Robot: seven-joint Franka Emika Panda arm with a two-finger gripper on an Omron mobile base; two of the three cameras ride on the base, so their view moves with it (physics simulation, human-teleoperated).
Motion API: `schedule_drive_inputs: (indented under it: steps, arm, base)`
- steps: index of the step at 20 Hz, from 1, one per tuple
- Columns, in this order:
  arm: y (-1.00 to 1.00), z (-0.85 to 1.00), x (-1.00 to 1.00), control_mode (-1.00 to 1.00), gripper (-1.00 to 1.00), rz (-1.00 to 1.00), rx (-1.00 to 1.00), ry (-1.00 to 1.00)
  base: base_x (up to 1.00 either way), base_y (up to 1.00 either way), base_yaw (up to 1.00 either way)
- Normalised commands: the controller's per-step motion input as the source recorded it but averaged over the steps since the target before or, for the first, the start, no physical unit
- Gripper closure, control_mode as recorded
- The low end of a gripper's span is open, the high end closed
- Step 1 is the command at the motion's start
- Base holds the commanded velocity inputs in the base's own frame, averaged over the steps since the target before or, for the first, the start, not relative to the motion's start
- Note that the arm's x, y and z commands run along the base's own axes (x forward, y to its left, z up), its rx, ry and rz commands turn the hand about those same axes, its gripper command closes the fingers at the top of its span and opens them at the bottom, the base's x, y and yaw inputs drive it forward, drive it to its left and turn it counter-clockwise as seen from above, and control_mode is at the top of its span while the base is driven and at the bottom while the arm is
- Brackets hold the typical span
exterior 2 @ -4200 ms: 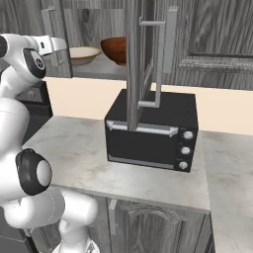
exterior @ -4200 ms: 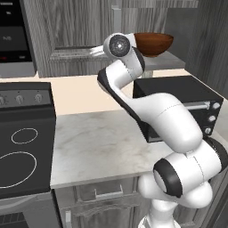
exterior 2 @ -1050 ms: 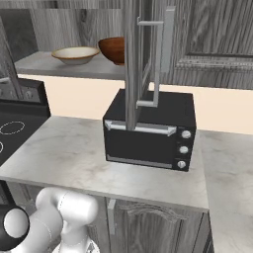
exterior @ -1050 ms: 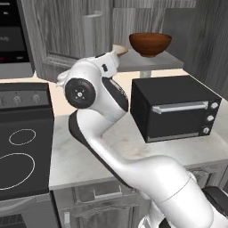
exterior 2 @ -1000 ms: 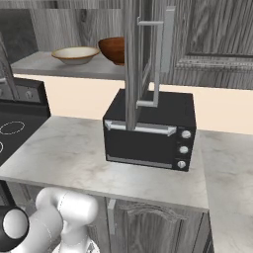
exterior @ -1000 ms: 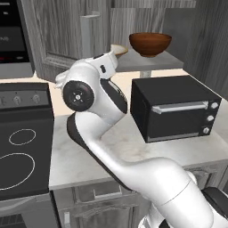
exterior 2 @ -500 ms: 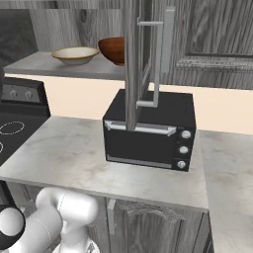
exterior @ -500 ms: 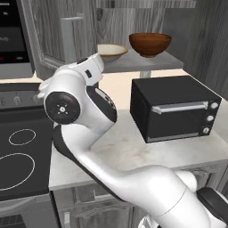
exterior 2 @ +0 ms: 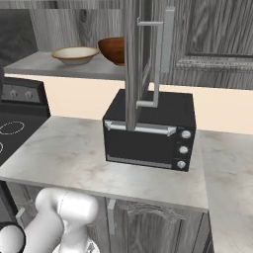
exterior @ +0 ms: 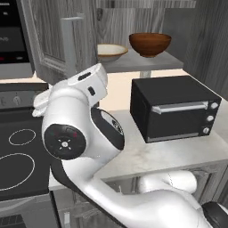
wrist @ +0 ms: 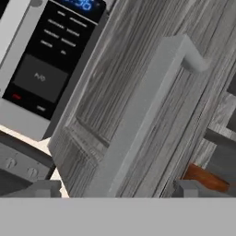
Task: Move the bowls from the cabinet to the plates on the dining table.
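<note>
Left base view: both bowls (exterior: 150, 43) sit in the open cabinet (exterior: 133, 62).

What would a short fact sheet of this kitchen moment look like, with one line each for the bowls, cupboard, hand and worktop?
dark bowl: brown bowl upright on the open cabinet shelf
pale bowl: cream bowl beside it on the same shelf
cabinet door: left door swung open, its long bar handle close in front of the hand
gripper: fingers apart, holding nothing, beside the handle
worktop: black oven below the shelf; stove to its left
task: both bowls not yet taken
</note>
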Motion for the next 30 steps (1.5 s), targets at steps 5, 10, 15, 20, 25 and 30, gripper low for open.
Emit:
schedule_drive_inputs:
  steps: [5,10,15,20,25,30]
  arm:
    - [-0.42,0.19,-1.00,-1.00,-1.00,0.12,0.06,-0.17]
    - [-0.74,0.06,-0.66,-1.00,-1.00,0.10,0.18,-0.09]
    - [-0.59,0.00,-0.20,-1.00,-1.00,0.20,0.16,-0.04]
    - [-0.34,0.00,0.00,-1.00,-1.00,0.30,0.11,0.00]
    - [-0.23,0.00,0.01,-1.00,-1.00,0.34,0.07,0.00]
    - [-0.18,0.05,0.07,-1.00,-1.00,0.34,0.07,0.04]
  base:
    - [0.00,0.00,0.00]
    - [0.00,0.00,0.00]
    - [0.00,0.00,0.00]
    - [0.00,0.00,0.00]
    - [0.00,0.00,0.00]
    - [0.00,0.00,0.00]
